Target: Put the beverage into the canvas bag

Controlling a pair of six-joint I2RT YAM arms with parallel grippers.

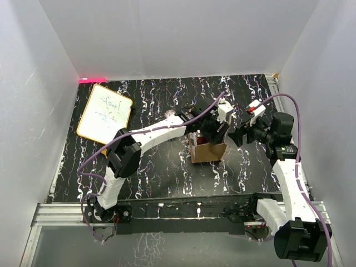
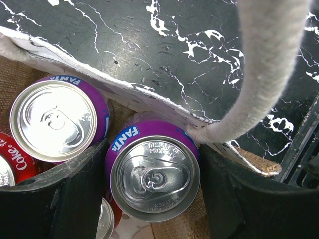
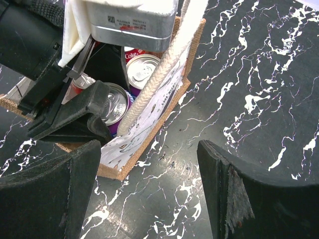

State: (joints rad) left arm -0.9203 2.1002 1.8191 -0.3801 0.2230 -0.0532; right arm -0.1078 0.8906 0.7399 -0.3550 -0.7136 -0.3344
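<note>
Fanta can (image 2: 154, 172) sat inside canvas bag (image 3: 149, 134), my left end effector (image 2: 149, 209) clamped on it; only release remained, I judged; right end effector (image 3: 149, 194) gaped empty.

Four cans, one bag, two arms.
In the one canvas bag (image 1: 207, 151) I count four cans: a purple Fanta can (image 2: 154, 174), a second purple one (image 2: 54, 119), one red Coke can (image 2: 12, 167), and one more can (image 2: 103, 224) that is mostly hidden and red on its side. One cream handle (image 2: 264, 74) shows up close. There are two robot arms (image 1: 150, 133), one white board (image 1: 104, 113) with a yellow rim, and one black table (image 1: 167, 178) with white streaks.
</note>
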